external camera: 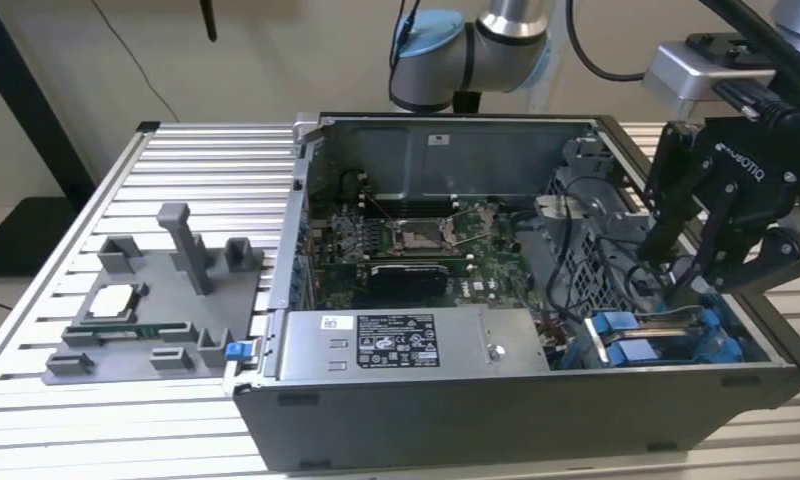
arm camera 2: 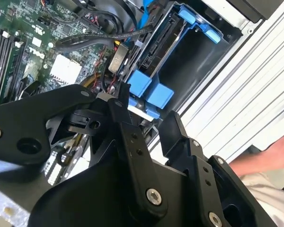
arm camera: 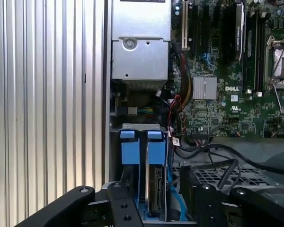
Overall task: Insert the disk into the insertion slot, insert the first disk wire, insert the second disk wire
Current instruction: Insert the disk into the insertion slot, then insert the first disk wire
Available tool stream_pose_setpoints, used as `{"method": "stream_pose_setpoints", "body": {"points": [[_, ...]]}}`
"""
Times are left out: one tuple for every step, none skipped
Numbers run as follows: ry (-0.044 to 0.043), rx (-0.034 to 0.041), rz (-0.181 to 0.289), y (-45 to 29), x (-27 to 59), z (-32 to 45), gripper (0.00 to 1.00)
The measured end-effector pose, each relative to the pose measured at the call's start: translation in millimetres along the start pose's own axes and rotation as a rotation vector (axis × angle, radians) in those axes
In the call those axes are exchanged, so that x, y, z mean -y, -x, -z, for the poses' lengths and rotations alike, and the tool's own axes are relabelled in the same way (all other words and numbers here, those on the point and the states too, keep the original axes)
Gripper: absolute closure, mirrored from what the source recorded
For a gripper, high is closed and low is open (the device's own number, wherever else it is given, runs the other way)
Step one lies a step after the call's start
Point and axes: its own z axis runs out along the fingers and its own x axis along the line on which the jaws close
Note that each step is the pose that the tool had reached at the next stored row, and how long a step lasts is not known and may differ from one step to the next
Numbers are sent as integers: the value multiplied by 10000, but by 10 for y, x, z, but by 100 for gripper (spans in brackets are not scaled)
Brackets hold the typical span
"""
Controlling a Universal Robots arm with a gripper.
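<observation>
Gripper [arm camera: 151,189] is open, jaws spread either side of the disk [arm camera 2: 161,45], gripping nothing afaict; prob for clearance round the carrier. Disk sits on edge in the insertion slot [arm camera 2: 196,66], between blue tabs [arm camera: 156,151], at the near corner of the case [external camera: 507,420] on the exterior view's right. Black cables [arm camera: 227,152] lie just beside it; whether any is plugged in we can't tell, fingers [arm camera: 120,208] hide part of the disk. A person's hand [arm camera 2: 274,153] is cut off at frame edge

Ribbed aluminium table [external camera: 107,430] before a plain beige wall [external camera: 307,50]
</observation>
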Motion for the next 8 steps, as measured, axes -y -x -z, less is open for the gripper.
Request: {"method": "stream_pose_setpoints", "body": {"points": [[0,-1,0,12,-2,0,0],[0,-3,0,31,-4,2,0],[-2,-2,0,59,-4,1,0],[-8,-1,1,80,-5,0,0],[-22,1,0,102,-6,0,0],[-40,3,0,125,-6,0,0],[-60,3,0,147,-6,0,0],[-79,2,0,168,-6,0,0]]}}
